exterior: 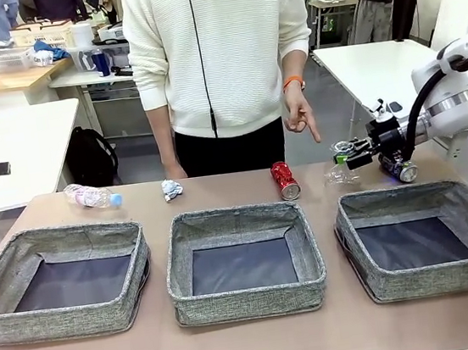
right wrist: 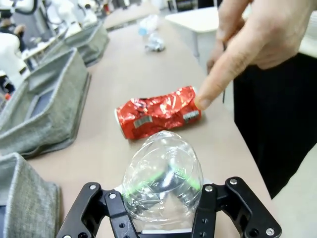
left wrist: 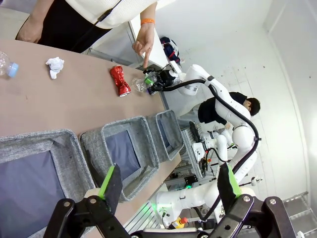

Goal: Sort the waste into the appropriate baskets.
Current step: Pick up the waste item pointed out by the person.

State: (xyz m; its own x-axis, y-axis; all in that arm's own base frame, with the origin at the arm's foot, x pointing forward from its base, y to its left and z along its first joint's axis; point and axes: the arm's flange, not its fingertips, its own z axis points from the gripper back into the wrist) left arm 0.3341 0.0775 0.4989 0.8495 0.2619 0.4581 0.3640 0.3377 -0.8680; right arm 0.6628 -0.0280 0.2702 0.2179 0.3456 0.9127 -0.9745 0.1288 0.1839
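We can read no text here.
On the crushed red can [right wrist: 158, 113] we see a white patch [right wrist: 142, 121] with small print and dark lines, but the letters are too blurred for us. The label [exterior: 91, 196] on the bottle [exterior: 74, 193] is too small and too far for us to read any word.

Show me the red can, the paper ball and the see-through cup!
red can [exterior: 285, 181], front view, middle of its dented side.
paper ball [exterior: 172, 189], front view, centre of the crumpled white lump.
clear plastic cup [right wrist: 162, 171], right wrist view, middle of its rounded wall.
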